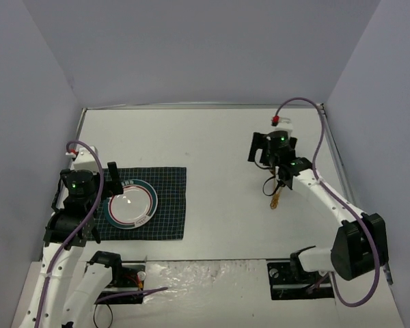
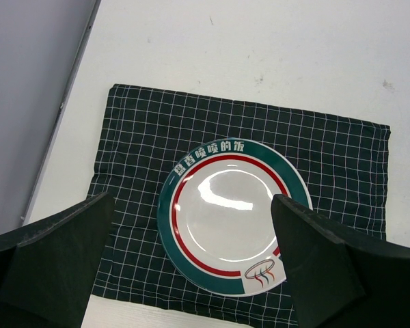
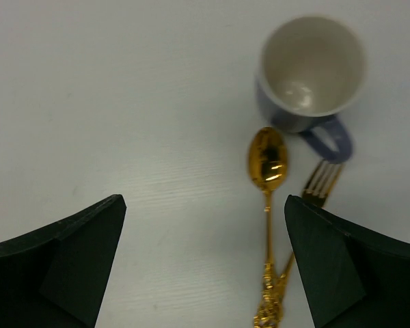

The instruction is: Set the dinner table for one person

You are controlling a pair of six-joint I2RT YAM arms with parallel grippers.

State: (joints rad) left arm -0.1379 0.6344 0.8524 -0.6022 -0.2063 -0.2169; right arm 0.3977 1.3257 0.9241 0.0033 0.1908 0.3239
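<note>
The dinner table (image 1: 219, 150) is a large white top. A dark green checked cloth (image 1: 165, 203) lies at its left with a white plate (image 1: 131, 203), rimmed green and red, on it. My left gripper (image 1: 111, 183) hovers open and empty above the plate's left side; in the left wrist view my left gripper (image 2: 193, 201) frames the plate (image 2: 225, 225) on the cloth (image 2: 137, 137). My right gripper (image 1: 270, 152) is open and empty above a blue mug (image 3: 311, 65), a gold spoon (image 3: 267, 164) and a gold fork (image 3: 321, 181). The right gripper (image 3: 205, 201) is left of the spoon.
Grey walls enclose the table on three sides, with a thin metal rim (image 2: 75, 89) along the left edge. The gold handles (image 1: 275, 200) show below the right wrist; the arm hides the mug in the top view. The arm bases (image 1: 301, 273) stand at the near edge.
</note>
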